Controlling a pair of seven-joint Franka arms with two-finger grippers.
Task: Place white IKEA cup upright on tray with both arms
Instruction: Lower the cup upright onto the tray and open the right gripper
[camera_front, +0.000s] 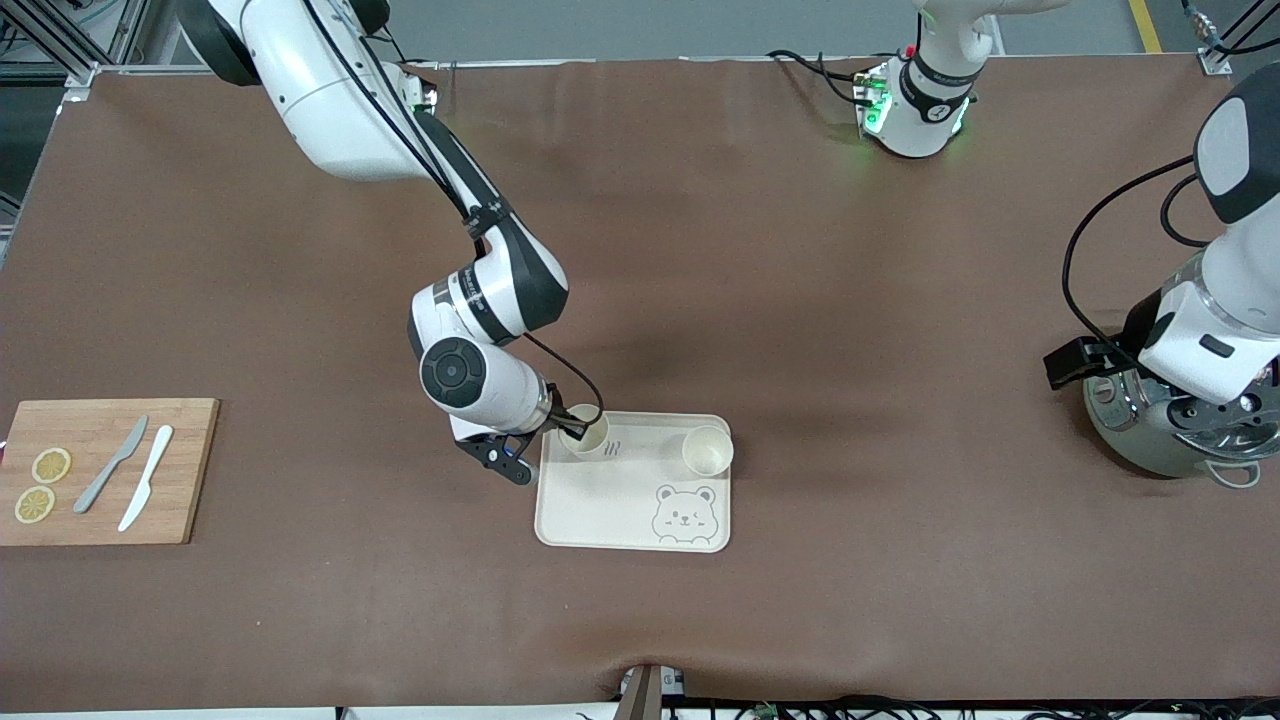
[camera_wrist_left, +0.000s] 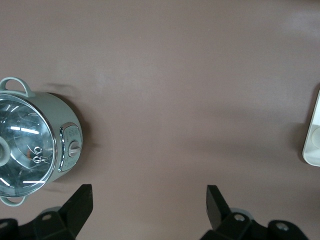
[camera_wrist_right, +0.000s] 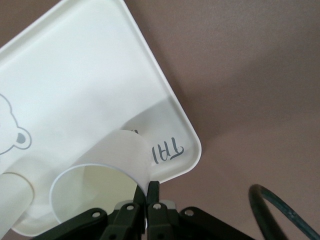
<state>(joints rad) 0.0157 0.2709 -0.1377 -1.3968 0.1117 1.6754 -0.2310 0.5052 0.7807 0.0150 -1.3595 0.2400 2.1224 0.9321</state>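
The cream tray (camera_front: 620, 500) with a bear drawing lies at the table's middle, near the front camera. A white cup (camera_front: 588, 430) stands mouth up at the tray's corner toward the right arm's end. My right gripper (camera_front: 572, 430) is shut on its rim, one finger inside and one outside; the right wrist view shows the gripper (camera_wrist_right: 148, 189), cup (camera_wrist_right: 115, 155) and tray (camera_wrist_right: 75, 75). A second white cup (camera_front: 707, 450) stands upright at the tray's other corner on the same edge. My left gripper (camera_wrist_left: 149, 200) is open and empty, up over bare table beside a pot.
A metal pot with a glass lid (camera_front: 1170, 430) sits at the left arm's end, also in the left wrist view (camera_wrist_left: 30, 145). A wooden cutting board (camera_front: 100, 470) with two knives and lemon slices lies at the right arm's end.
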